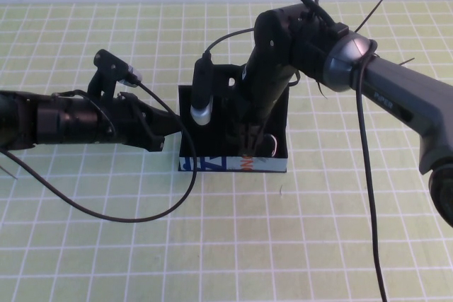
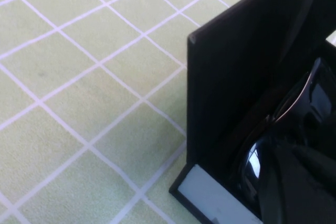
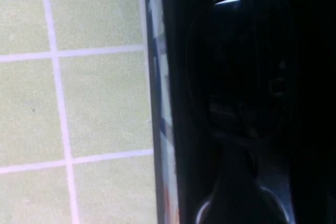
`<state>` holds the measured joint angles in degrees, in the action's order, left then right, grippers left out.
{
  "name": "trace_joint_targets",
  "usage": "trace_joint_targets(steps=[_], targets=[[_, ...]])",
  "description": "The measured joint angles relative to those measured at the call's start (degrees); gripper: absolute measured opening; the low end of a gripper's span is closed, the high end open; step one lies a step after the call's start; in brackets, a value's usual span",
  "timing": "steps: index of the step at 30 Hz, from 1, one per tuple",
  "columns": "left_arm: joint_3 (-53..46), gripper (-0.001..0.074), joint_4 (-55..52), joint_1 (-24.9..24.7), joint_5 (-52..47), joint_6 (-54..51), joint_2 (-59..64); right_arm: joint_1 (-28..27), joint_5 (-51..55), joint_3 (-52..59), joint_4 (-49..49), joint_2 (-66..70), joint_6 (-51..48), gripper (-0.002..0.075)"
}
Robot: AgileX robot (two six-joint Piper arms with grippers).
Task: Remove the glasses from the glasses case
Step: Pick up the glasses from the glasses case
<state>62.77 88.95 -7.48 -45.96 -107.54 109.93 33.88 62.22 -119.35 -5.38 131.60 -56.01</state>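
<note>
- Down inside the open rectangular matte black glasses case [image 1: 233, 129], mid-table on the green checked cloth [image 1: 297, 245], lie the dark thick plastic-framed glasses [image 2: 294, 129]; the case lid is flipped up at the back and the white, blue and orange printed front panel [image 1: 233, 164] faces the robot.
- Glasses long axis: looks to run along the length of the case, left to right in the high view, a judgement from the wrist views, since the arm hides most of the interior from above.
- Right gripper [image 1: 253, 139] reaches steeply down into the right half of the case, so the glasses sit directly below and just in front of its tip; right arm is clearly the nearer one to them.
- Right wrist view: one glossy dark lens [image 3: 241, 61] fills the frame close up, beside the printed panel edge, with the bridge area below it.
- Right gripper opening: cannot tell, and cannot tell if it touches or grips the frame either.
- Left gripper [image 1: 170, 124] comes in low and level from the left, tip at the case's left wall, seemingly steadying it; actual contact is not clear, and it is closed, or closed on whatever it holds.
- Left wrist view: the case's left side wall close up, a shiny lens just inside it.
- Judgement: the coming move turns on the right gripper closing across the frame's short dimension, then lifting straight up clear of the walls.
</note>
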Motion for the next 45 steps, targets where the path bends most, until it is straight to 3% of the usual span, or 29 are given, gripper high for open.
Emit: trace_joint_targets(steps=[29, 33, 38, 45], targets=[[0.00, -0.0004, 0.00, 0.00, 0.00, 0.00, 0.00, -0.11, 2.11, 0.00, -0.95, 1.14, -1.31, 0.0325], [0.00, -0.0004, 0.00, 0.00, 0.00, 0.00, 0.00, -0.11, 1.89, 0.00, -0.95, 1.14, -1.31, 0.0262], [0.00, -0.0004, 0.00, 0.00, 0.00, 0.00, 0.00, -0.11, 1.89, 0.00, -1.48, 1.14, -1.31, 0.0130], [0.00, -0.0004, 0.00, 0.00, 0.00, 0.00, 0.00, -0.11, 3.12, -0.11, -2.22, 0.93, -1.31, 0.0027]])
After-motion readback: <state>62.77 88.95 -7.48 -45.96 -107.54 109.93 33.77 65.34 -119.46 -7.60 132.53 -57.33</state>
